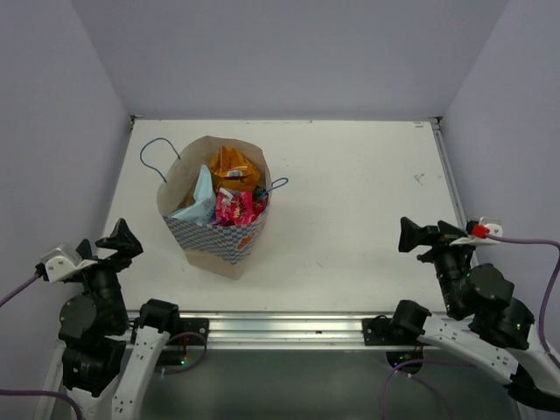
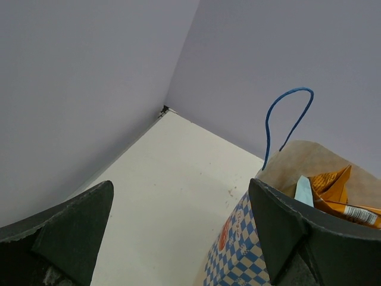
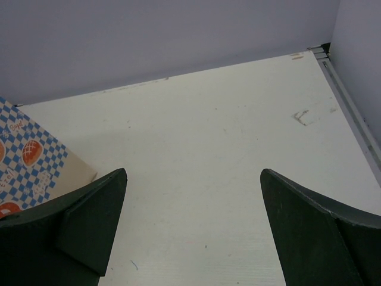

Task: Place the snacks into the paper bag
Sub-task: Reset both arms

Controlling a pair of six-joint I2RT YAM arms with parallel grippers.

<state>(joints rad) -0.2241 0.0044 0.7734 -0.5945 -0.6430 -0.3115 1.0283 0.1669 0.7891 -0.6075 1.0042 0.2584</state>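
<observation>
— My left pincer (image 1: pixel 122 238) is spread wide and pinching nothing; it hangs by the near left corner of the table (image 1: pixel 350 201), just beside the paper bag (image 1: pixel 214 241). My right pincer (image 1: pixel 420 234) is spread as wide, also bare, near the right edge and well apart from the bag.

— Where are the snacks?

— Inside the bag, which stands upright on the left half of the table with its mouth open. From above I can make out an orange chip bag (image 1: pixel 233 168) at the back, a light-blue bag (image 1: pixel 198 199) on the left and a red packet (image 1: pixel 234 207) in front. Past my left fingers I see the orange and blue ones poking above the brim.

— How many, counted?

— One bag, two blue cord handles (image 1: pixel 154 156), three packets I can tell apart; anything beneath them is hidden. I see none lying loose on the table.

— So which step is this?

— I judge the packing finished, with both arms drawn back. The next move, if any, calls only for staying clear of the bag, since a nudge from my left pincer could tip it.
</observation>
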